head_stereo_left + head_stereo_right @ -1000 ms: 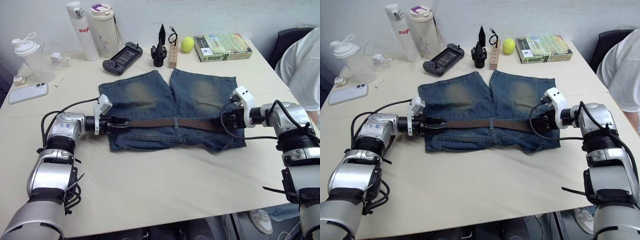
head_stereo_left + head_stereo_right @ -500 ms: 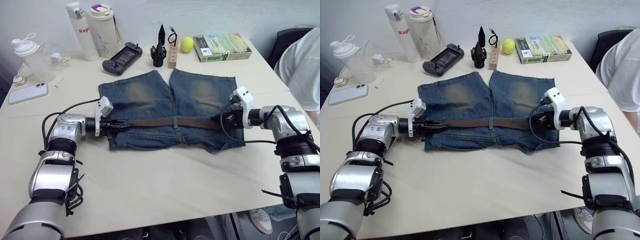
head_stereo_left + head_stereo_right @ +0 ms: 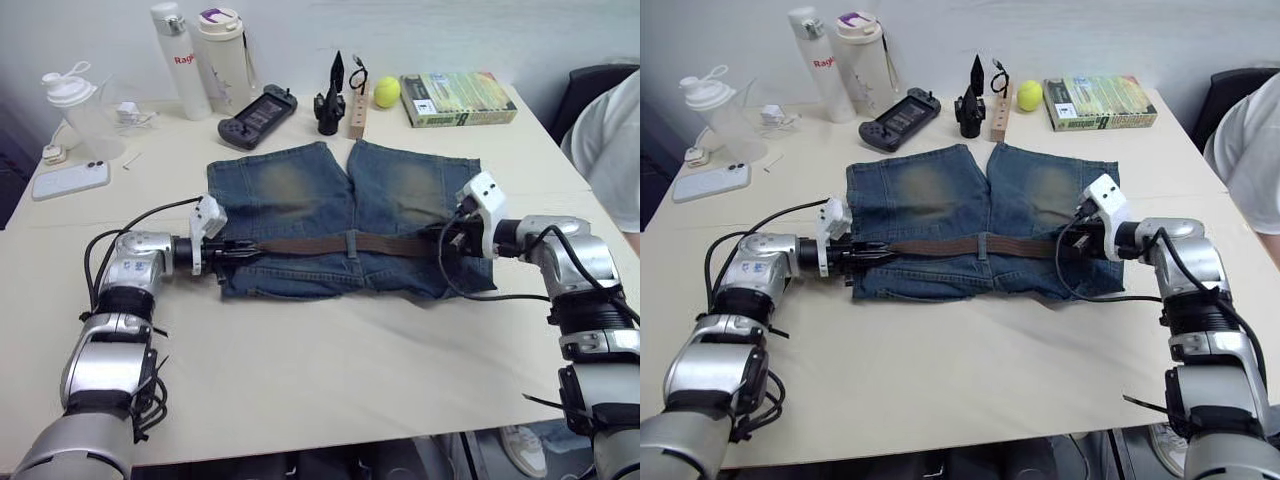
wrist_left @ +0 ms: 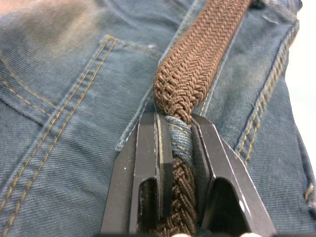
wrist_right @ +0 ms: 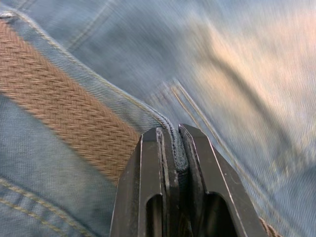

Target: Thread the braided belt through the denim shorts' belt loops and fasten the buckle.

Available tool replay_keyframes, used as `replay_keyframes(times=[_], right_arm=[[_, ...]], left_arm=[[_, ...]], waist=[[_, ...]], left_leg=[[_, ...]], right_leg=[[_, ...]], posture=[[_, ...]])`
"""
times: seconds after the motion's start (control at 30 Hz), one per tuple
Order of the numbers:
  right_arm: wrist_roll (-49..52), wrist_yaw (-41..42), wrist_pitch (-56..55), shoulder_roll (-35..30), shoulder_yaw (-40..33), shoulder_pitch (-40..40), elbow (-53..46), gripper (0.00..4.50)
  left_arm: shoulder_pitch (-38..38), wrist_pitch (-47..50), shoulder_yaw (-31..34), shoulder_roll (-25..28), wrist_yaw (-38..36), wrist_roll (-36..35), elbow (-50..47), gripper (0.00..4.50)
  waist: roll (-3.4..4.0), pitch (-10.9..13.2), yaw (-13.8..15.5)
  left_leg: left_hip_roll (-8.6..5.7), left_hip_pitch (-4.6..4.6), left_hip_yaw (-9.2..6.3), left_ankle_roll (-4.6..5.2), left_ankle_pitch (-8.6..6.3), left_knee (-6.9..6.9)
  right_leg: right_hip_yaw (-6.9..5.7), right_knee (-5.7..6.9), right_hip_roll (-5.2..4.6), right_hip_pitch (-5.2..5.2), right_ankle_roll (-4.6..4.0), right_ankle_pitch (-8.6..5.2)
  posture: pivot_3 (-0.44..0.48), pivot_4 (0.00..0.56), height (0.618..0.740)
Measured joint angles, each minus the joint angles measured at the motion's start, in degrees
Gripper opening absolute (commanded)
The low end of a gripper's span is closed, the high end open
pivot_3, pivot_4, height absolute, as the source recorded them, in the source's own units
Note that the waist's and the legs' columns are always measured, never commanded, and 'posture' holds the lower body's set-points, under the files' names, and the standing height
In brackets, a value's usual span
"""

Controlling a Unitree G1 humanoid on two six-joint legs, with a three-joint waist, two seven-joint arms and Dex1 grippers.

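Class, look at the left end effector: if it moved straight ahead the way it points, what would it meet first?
The left end effector is clamped on the braided belt at a belt loop; going on, it would likely ride along the belt over the denim shorts.

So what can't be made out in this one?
- The buckle: hidden; the braided belt ends run under the left gripper and right gripper in the head views.
- Right wrist view: motion blur smears the denim shorts.
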Motion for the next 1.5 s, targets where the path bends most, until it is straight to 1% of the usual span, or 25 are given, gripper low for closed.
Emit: replay_keyframes(times=[0.07, 0.17, 0.2, 0.27, 0.3, 0.4, 0.47, 0.53, 0.6, 0.63, 0.7, 0.8, 0.83, 0.87, 0.9, 0.97, 1.07, 1.13, 1.23, 1.33, 1.4, 1.43, 1.5], right_arm=[[0.19, 0.81, -3.26, -1.05, -0.17, 3.76, -5.01, 0.04], [-0.39, 2.68, -12.11, -4.80, -0.29, 13.35, -16.01, 0.04], [-0.77, 2.80, -14.18, -5.67, -0.32, 15.56, -18.15, 0.04], [-2.85, 2.39, -21.24, -8.53, -1.15, 22.53, -25.26, 0.04], [-3.25, 2.28, -22.71, -9.00, -1.52, 24.11, -26.76, 0.04], [-4.60, 0.30, -27.94, -10.47, -5.12, 31.67, -33.29, 0.04], [-5.85, -1.36, -31.41, -10.66, -7.51, 36.23, -36.23, 0.04], [-6.60, -2.12, -33.85, -10.68, -8.37, 38.60, -37.22, 0.04], [-8.35, -2.87, -40.78, -11.23, -9.56, 43.34, -38.90, 0.04], [-8.58, -2.64, -42.85, -11.67, -9.55, 44.95, -39.31, 0.04], [-9.00, -1.89, -46.09, -12.37, -9.39, 47.34, -39.62, 1.00], [-9.49, 0.43, -48.79, -15.11, -8.86, 51.09, -39.58, 2.12], [-9.37, 1.18, -48.66, -15.92, -8.83, 51.88, -39.72, 2.70], [-8.93, 2.18, -47.80, -17.12, -8.80, 52.86, -40.28, 2.88], [-7.90, 3.49, -45.56, -18.44, -8.81, 54.08, -41.32, 3.51], [-6.78, 5.41, -41.64, -20.42, -8.81, 55.67, -43.02, 4.40], [-4.16, 6.49, -35.64, -21.05, -9.11, 55.35, -45.30, 4.46], [-3.66, 6.80, -34.35, -21.82, -9.21, 54.39, -45.93, 4.46], [-1.18, 7.63, -30.00, -23.24, -10.64, 53.02, -47.92, 4.46], [1.12, 8.06, -25.72, -23.66, -11.58, 52.55, -49.86, 4.46], [2.64, 7.99, -22.68, -23.66, -11.59, 51.83, -51.22, 4.50], [3.16, 8.02, -21.48, -23.66, -11.59, 51.75, -51.90, 4.50], [4.49, 8.28, -18.93, -23.66, -11.59, 51.74, -53.16, 4.50]], left_arm=[[4.36, -3.66, 0.95, 0.29, 1.10, -0.60, -6.78, 0.31], [14.80, -16.07, 3.25, 1.96, 5.50, 0.04, -19.77, 0.31], [17.24, -19.12, 3.97, 2.26, 6.72, 0.48, -22.44, 0.31], [22.87, -29.04, 5.43, 2.55, 11.07, 2.56, -29.30, 0.31], [24.30, -32.21, 5.63, 2.88, 11.87, 3.36, -30.40, 0.31], [30.86, -47.49, 7.08, 4.36, 15.90, 7.46, -33.27, 0.31], [34.16, -56.58, 7.73, 4.33, 19.56, 10.73, -33.59, 0.31], [36.17, -61.56, 7.98, 4.32, 21.55, 13.20, -33.61, 0.31], [38.98, -68.48, 8.10, 4.86, 25.04, 18.05, -31.89, 0.31], [39.54, -69.76, 8.08, 5.33, 26.02, 19.41, -30.70, 0.31], [39.77, -72.08, 8.01, 6.45, 27.58, 21.98, -27.92, 0.27], [39.39, -75.93, 7.36, 8.54, 31.38, 25.65, -24.53, 0.27], [39.04, -76.89, 6.86, 9.09, 32.44, 26.81, -23.85, 0.27], [38.77, -77.55, 6.40, 9.56, 33.34, 27.58, -23.25, 0.27], [38.64, -78.17, 5.68, 10.46, 34.38, 28.18, -22.84, 0.27], [38.59, -78.38, 4.16, 11.99, 35.46, 28.35, -22.66, 0.27], [39.70, -77.20, 0.75, 15.23, 36.41, 26.20, -23.29, 0.27], [40.84, -76.09, -1.00, 16.94, 36.42, 24.51, -24.54, 0.27], [45.85, -73.85, -4.96, 22.13, 35.75, 19.13, -29.05, 0.27], [48.98, -72.72, -6.22, 25.28, 35.50, 16.38, -32.38, 0.27], [50.24, -71.32, -6.60, 26.84, 35.48, 14.55, -34.36, 1.24], [50.46, -70.75, -6.64, 27.24, 35.43, 13.85, -34.78, 1.56], [50.82, -69.51, -6.76, 28.16, 35.02, 12.74, -35.47, 2.55]], waist=[[0.00, 0.00, 0.53], [0.00, 0.00, 1.03], [0.00, 0.00, 1.14], [0.01, 0.00, 1.52], [0.01, 0.00, 1.62], [0.02, 0.00, 2.53], [0.02, 0.00, 2.83], [0.02, 0.00, 2.92], [0.02, 0.00, 3.41], [0.01, 0.00, 3.58], [0.01, 0.00, 3.90], [0.01, 0.00, 4.09], [0.01, 0.00, 4.11], [0.04, -0.01, 4.11], [0.06, -0.02, 4.12], [0.09, -0.05, 4.11], [0.14, -0.07, 3.84], [0.15, -0.07, 3.71], [0.14, -0.06, 3.19], [0.13, -0.04, 2.99], [0.13, -0.03, 2.90], [0.13, -0.03, 2.88], [0.14, -0.03, 3.06]], left_leg=[[0.00, 0.02, 0.01, 0.00, 0.00, 0.03], [0.01, 0.10, 0.05, -0.06, -0.05, 0.01], [0.01, 0.13, 0.07, -0.06, -0.05, 0.03], [0.02, 0.18, 0.15, -0.07, -0.05, 0.02], [0.02, 0.23, 0.17, -0.07, -0.05, 0.05], [0.04, 0.35, 0.33, -0.09, -0.09, 0.00], [0.06, 0.33, 0.38, -0.09, -0.10, 0.00], [0.05, 0.36, 0.40, -0.08, -0.12, 0.01], [0.06, 0.40, 0.46, -0.06, -0.13, -0.01], [0.08, 0.42, 0.48, -0.06, -0.13, -0.02], [0.14, 0.47, 0.57, -0.06, -0.14, -0.02], [0.20, 0.70, 0.80, -0.03, -0.27, -0.06], [0.23, 0.80, 0.87, -0.05, -0.33, -0.08], [0.24, 0.88, 0.92, -0.04, -0.40, -0.09], [0.29, 0.92, 0.95, -0.07, -0.46, -0.10], [0.43, 0.95, 0.97, -0.14, -0.54, -0.06], [0.60, 1.02, 1.09, -0.24, -0.65, -0.07], [0.64, 1.03, 1.14, -0.25, -0.70, -0.06], [0.77, 1.02, 1.15, -0.29, -0.78, -0.05], [0.88, 1.00, 1.16, -0.34, -0.81, -0.03], [0.90, 0.99, 1.16, -0.35, -0.82, -0.03], [0.90, 0.99, 1.16, -0.35, -0.82, -0.02], [0.90, 0.98, 1.16, -0.34, -0.85, -0.02]], right_leg=[[0.32, -0.07, -0.02, 0.06, 0.00, 0.00], [0.77, -0.12, 0.06, 0.06, 0.00, 0.00], [0.87, -0.12, 0.08, 0.08, 0.00, 0.00], [1.03, -0.32, 0.11, 0.17, 0.02, 0.00], [1.05, -0.32, 0.12, 0.23, 0.03, 0.00], [1.18, -0.40, 0.12, 0.25, 0.07, 0.02], [1.20, -0.46, 0.12, 0.24, 0.09, 0.03], [1.21, -0.46, 0.12, 0.27, 0.10, 0.03], [1.22, -0.47, 0.14, 0.27, 0.14, 0.05], [1.21, -0.47, 0.16, 0.27, 0.14, 0.05], [1.19, -0.47, 0.25, 0.26, 0.14, 0.05], [1.23, -0.42, 0.26, 0.32, 0.15, 0.05], [1.30, -0.42, 0.26, 0.35, 0.16, 0.05], [1.34, -0.41, 0.26, 0.37, 0.16, 0.04], [1.36, -0.41, 0.27, 0.39, 0.17, 0.04], [1.41, -0.43, 0.38, 0.40, 0.17, 0.04], [1.54, -0.47, 0.47, 0.39, 0.14, 0.02], [1.64, -0.48, 0.50, 0.36, 0.12, 0.01], [2.05, -0.53, 0.53, 0.35, 0.11, 0.01], [2.10, -0.64, 0.57, 0.36, 0.07, -0.01], [2.12, -0.75, 0.57, 0.38, 0.05, -0.02], [2.15, -0.88, 0.57, 0.38, 0.05, -0.02], [2.16, -0.91, 0.57, 0.36, 0.04, -0.03]], posture=[[0.000, 0.150, 0.722], [0.000, 0.150, 0.722], [0.000, 0.150, 0.722], [0.000, 0.150, 0.722], [0.000, 0.150, 0.722], [0.000, 0.150, 0.722], [0.000, 0.150, 0.722], [0.000, 0.150, 0.722], [0.000, 0.150, 0.722], [0.000, 0.150, 0.722], [0.000, 0.150, 0.722], [0.000, 0.150, 0.722], [0.000, 0.150, 0.722], [0.000, 0.150, 0.722], [0.000, 0.150, 0.722], [0.000, 0.150, 0.722], [0.000, 0.150, 0.722], [0.000, 0.150, 0.722], [0.000, 0.150, 0.722], [0.000, 0.150, 0.722], [0.000, 0.150, 0.722], [0.000, 0.150, 0.722], [0.000, 0.150, 0.722]])
